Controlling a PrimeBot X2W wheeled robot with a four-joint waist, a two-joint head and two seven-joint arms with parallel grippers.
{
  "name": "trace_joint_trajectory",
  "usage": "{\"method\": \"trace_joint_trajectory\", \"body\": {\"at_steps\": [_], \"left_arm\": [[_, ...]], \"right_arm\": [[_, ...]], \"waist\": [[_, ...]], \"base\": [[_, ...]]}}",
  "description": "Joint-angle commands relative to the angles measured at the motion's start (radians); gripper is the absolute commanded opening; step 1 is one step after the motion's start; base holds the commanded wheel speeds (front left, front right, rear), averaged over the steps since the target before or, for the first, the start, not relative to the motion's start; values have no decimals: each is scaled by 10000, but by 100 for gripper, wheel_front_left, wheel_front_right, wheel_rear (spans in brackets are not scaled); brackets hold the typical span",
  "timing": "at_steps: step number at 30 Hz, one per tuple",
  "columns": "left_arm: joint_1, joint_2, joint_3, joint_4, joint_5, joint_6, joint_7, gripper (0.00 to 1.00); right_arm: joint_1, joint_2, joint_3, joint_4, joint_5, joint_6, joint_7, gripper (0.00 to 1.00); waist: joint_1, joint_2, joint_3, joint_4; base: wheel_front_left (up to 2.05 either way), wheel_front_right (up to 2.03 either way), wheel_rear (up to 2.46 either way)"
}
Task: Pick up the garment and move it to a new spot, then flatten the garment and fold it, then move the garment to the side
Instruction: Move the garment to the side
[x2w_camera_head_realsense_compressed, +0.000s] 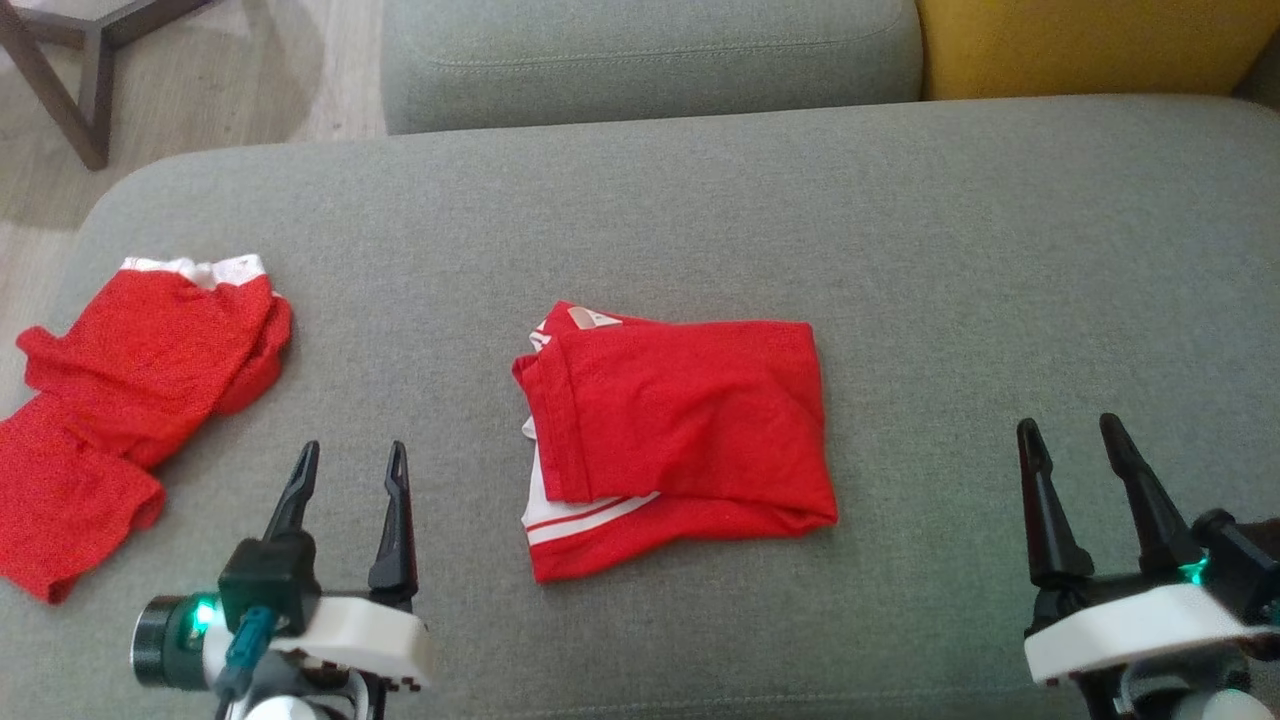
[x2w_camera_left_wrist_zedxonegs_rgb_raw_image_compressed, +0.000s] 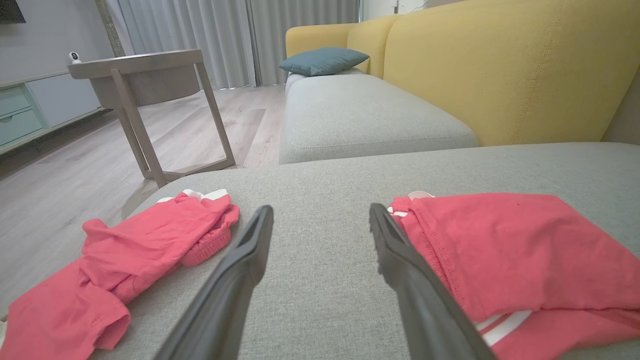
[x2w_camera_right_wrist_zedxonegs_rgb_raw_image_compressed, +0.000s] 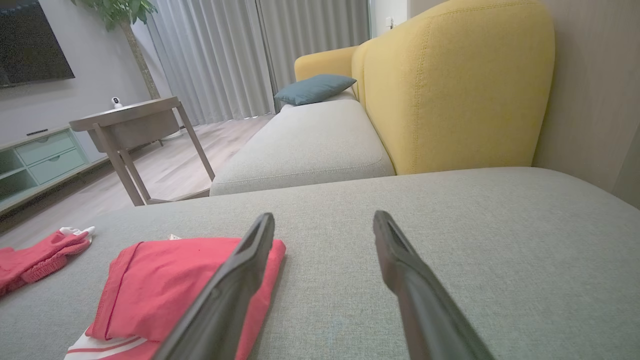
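Observation:
A red garment (x2w_camera_head_realsense_compressed: 680, 430) with white stripes lies folded into a rough rectangle in the middle of the grey sofa seat (x2w_camera_head_realsense_compressed: 950, 250). It appears at the right of the left wrist view (x2w_camera_left_wrist_zedxonegs_rgb_raw_image_compressed: 515, 255) and at the lower left of the right wrist view (x2w_camera_right_wrist_zedxonegs_rgb_raw_image_compressed: 165, 290). My left gripper (x2w_camera_head_realsense_compressed: 352, 460) stands open to its lower left, apart from it, holding nothing. My right gripper (x2w_camera_head_realsense_compressed: 1072, 432) stands open to its lower right, also apart and empty. A second red garment (x2w_camera_head_realsense_compressed: 130, 400) with a white waistband lies crumpled at the seat's left edge.
Behind the seat is another grey cushion (x2w_camera_head_realsense_compressed: 650, 55) and a yellow sofa back (x2w_camera_head_realsense_compressed: 1090, 40). A wooden side table (x2w_camera_left_wrist_zedxonegs_rgb_raw_image_compressed: 135, 85) stands on the floor to the left. The seat's left edge (x2w_camera_head_realsense_compressed: 80, 230) drops to the floor.

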Motion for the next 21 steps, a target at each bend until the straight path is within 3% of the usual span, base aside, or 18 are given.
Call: {"method": "trace_joint_trajectory", "body": {"at_steps": [1,13,21], "left_arm": [[-337,163,309,-352,-106,51,-38,100],[-972,83,130,-481,-62,13,-214,100],[-1987,-260,-277,-262,75,-178,-476,100]], "right_arm": [[-134,-29,209,-369,-26,65,32,100],[-466,-206,72,110,2,65,181,100],[-1765,-486,580,1866,391,65,186,100]], "waist": [[0,-1,0,4],[0,-1,580,574],[0,-1,1513,1504]], "base": [[0,0,0],[0,0,0],[0,0,0]]}}
